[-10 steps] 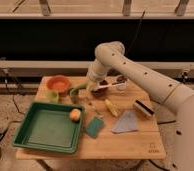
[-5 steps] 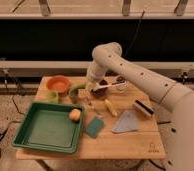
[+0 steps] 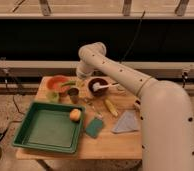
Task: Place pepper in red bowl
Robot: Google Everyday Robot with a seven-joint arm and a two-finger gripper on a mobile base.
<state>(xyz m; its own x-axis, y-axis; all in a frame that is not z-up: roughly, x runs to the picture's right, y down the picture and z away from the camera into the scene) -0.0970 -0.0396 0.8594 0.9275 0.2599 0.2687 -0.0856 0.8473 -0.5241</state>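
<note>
Over the far left part of the surface (image 3: 125,142), the pincer (image 3: 76,86) hangs at the end of the white arm (image 3: 120,75), just right of the red bowl (image 3: 57,83). It is clenched, and it seems to be grasping the pepper (image 3: 69,84) by one end, though the contact itself is too small to make out with certainty. The pepper is a slim green sliver, slightly curved, lying nearly level, its free end reaching across the near right rim of the red bowl.

As a judgement, the task is well along: the pepper is lifted off the surface and brought to the bowl's edge, but it is not yet let go, and most of its length does not sit over the bowl's middle. What remains is to carry it a little further left over the hollow, loosen the grip, and draw away.

Around this, a small light-green cup (image 3: 53,96) stands just in front of the red bowl, and a small dark cup (image 3: 73,94) stands under the pincer. A dark bowl (image 3: 97,87) with a white spoon (image 3: 106,86) sits to the right. Nearer, a yellow corn-like piece (image 3: 110,107) lies on the wood, a green tray (image 3: 49,128) holds an orange fruit (image 3: 75,115), and a green sponge (image 3: 94,127) and a grey cloth (image 3: 126,121) lie beside it.
</note>
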